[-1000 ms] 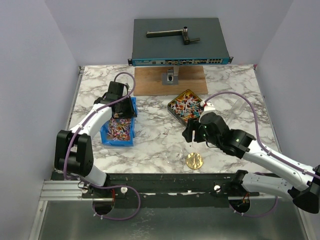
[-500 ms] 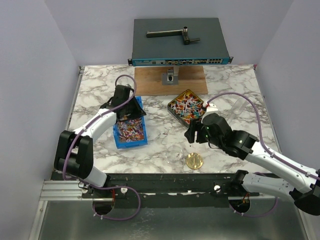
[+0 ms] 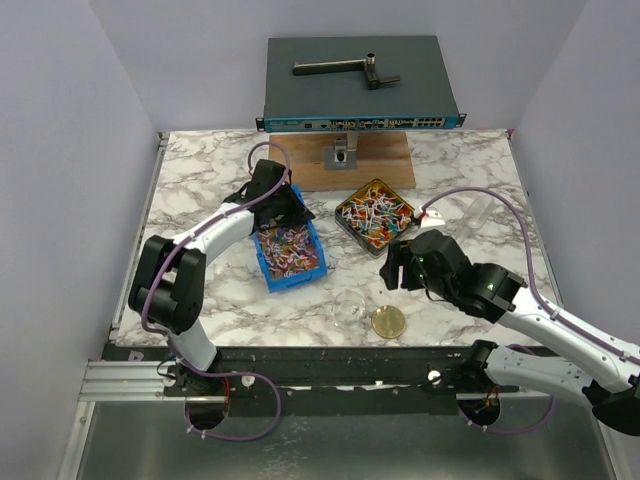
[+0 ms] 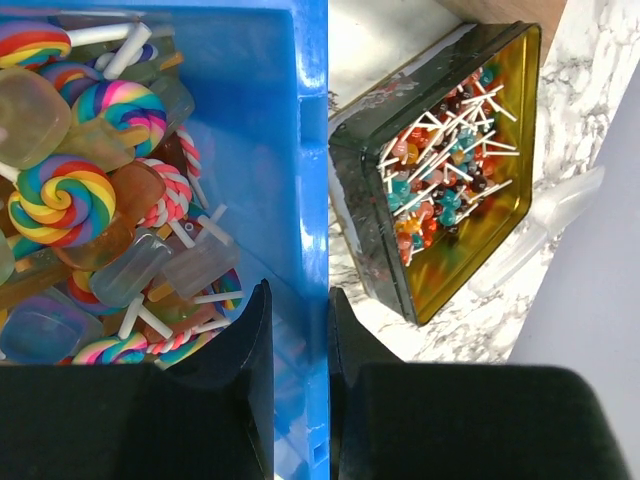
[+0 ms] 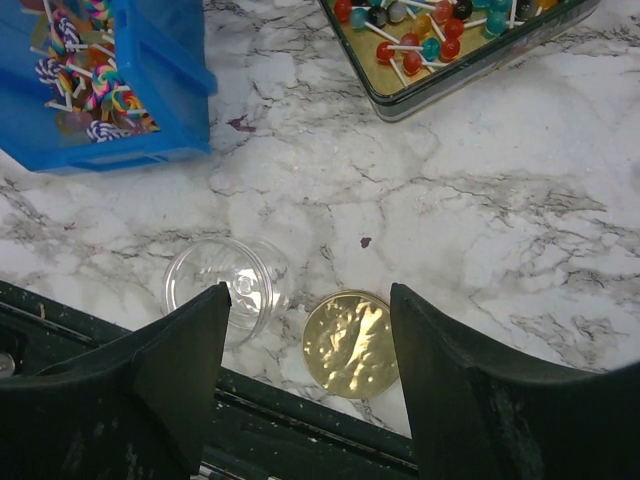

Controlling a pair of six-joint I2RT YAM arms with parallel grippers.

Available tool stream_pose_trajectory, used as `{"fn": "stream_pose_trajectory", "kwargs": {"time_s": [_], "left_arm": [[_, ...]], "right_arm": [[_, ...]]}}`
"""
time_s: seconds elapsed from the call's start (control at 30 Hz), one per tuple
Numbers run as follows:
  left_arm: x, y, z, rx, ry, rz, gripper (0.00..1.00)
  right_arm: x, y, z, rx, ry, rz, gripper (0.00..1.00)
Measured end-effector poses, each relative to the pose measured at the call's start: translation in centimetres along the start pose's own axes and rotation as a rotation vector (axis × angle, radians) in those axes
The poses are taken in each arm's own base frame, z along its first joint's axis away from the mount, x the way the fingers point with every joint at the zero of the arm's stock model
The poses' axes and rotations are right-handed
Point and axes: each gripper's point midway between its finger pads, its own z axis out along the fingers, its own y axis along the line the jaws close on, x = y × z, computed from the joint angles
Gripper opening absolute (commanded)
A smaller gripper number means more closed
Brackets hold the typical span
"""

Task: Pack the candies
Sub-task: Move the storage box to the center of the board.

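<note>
Candies (image 3: 286, 248) fill a blue bin (image 3: 296, 284) at the table's left-middle: swirl lollipops and wrapped sweets (image 4: 90, 190). My left gripper (image 3: 283, 212) is shut on the bin's right wall (image 4: 310, 150), one finger inside and one outside. A dark square tin (image 3: 346, 224) just right of the bin holds small stick candies (image 4: 440, 180). My right gripper (image 5: 308, 290) hovers open above a round gold lid (image 5: 350, 345) and a clear jar (image 5: 215, 290) standing upright near the front edge; it holds nothing.
A network switch (image 3: 360, 85) and a wooden board (image 3: 300, 165) stand at the back. A clear plastic scoop (image 3: 478, 212) lies right of the tin. The table's front edge and black rail (image 5: 300, 440) run just below the lid.
My left gripper has dragged the blue bin to the right, turning it, until it sits close beside the tin. My right gripper has shifted slightly to the right, still open.
</note>
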Motion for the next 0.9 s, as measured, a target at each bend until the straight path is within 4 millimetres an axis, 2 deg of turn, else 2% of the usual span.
{"fn": "stream_pose_trajectory", "kwargs": {"time_s": [0.23, 0.47, 0.77, 0.9], "left_arm": [[-0.1, -1.7, 1.4, 0.021, 0.013, -0.033, 0.0], [0.9, -3.3, 2.4, 0.065, 0.063, 0.008, 0.28], [1.8, -3.4, 1.9, 0.087, 0.106, 0.079, 0.43], [2.6, -3.6, 0.5, 0.098, 0.123, 0.141, 0.49]], "right_arm": [[-0.2, -0.4, -0.3, 0.02, 0.0, -0.004, 0.7], [0.1, -0.6, -0.3, 0.031, 0.011, -0.003, 0.73], [-0.7, -0.3, 0.1, 0.049, 0.012, -0.007, 0.73], [-0.7, -0.4, 0.8, 0.082, 0.02, -0.017, 0.72]]}}
